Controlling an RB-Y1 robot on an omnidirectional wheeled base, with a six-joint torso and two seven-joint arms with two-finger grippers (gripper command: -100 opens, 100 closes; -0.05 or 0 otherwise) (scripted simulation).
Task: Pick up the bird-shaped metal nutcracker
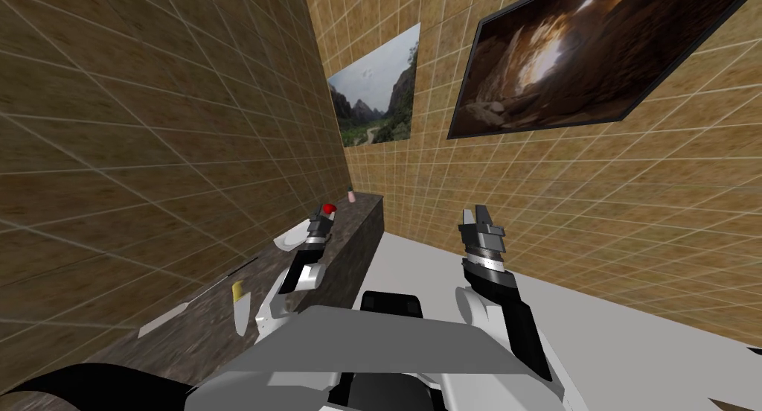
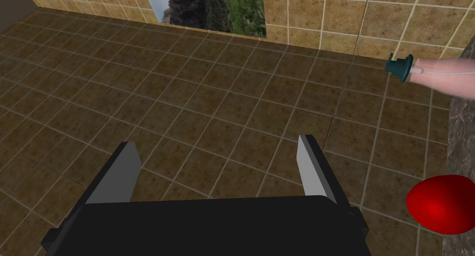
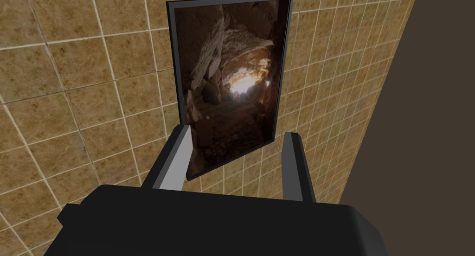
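Observation:
My left gripper [image 1: 321, 217] [image 2: 218, 167] hangs open over the far part of a dark stone counter [image 1: 350, 243], nothing between its fingers, facing the brown tiled wall. A red rounded thing [image 1: 328, 208] [image 2: 438, 210] lies on the counter just beside and beyond it, outside the fingers. A white curved thing [image 1: 286, 240] rests on the counter next to the left forearm; I cannot tell its shape. My right gripper [image 1: 480, 214] [image 3: 236, 160] is raised over the floor to the right of the counter, open and holding nothing.
A pink bottle with a teal cap [image 1: 351, 195] [image 2: 433, 74] stands at the counter's far end. Nearer me lie a white and yellow thing [image 1: 238, 301] and a flat grey piece [image 1: 165, 319]. Tiled walls close in behind the counter and at the far end.

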